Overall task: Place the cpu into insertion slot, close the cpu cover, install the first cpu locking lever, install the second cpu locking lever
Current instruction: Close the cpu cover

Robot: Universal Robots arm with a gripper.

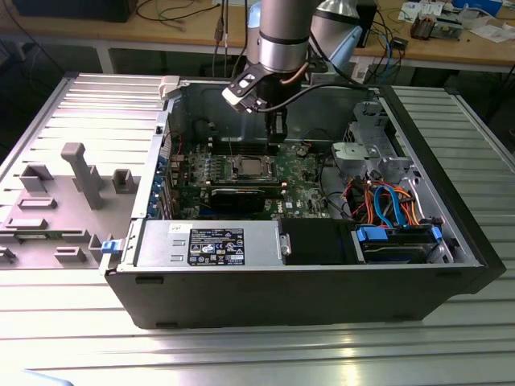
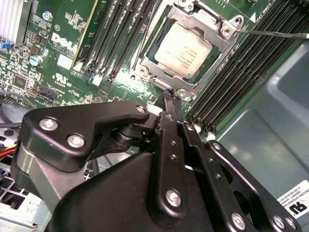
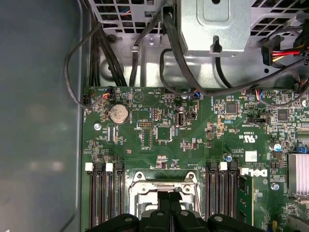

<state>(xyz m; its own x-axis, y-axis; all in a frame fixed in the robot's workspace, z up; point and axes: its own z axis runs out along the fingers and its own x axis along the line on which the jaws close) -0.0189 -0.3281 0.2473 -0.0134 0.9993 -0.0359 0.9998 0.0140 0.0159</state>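
We find the gripper [image 2: 170,96] with its black metal fingers drawn together at the tip and nothing visible between them. Whether the tip touches the board we cannot tell. In the exterior view the gripper [image 1: 276,133] hangs inside the open computer case [image 1: 322,289], at 1 o'clock of the insertion slot [image 1: 249,167]; the case stands on a ribbed metal counter [image 1: 241,354].

In the first wrist view the gripper [image 3: 170,200] hides the near half of the slot [image 3: 161,186]. In the second wrist view the cpu [image 2: 183,48], a flat square with a dull silver top, sits in the slot. The cpu cover [image 2: 199,17], a bright metal frame, lies around it. A thin wire lever [image 2: 273,34] runs outward from one corner of the frame and its far end is cut off. Long black memory slots [image 2: 111,38] flank the slot on the green motherboard [image 3: 159,130].
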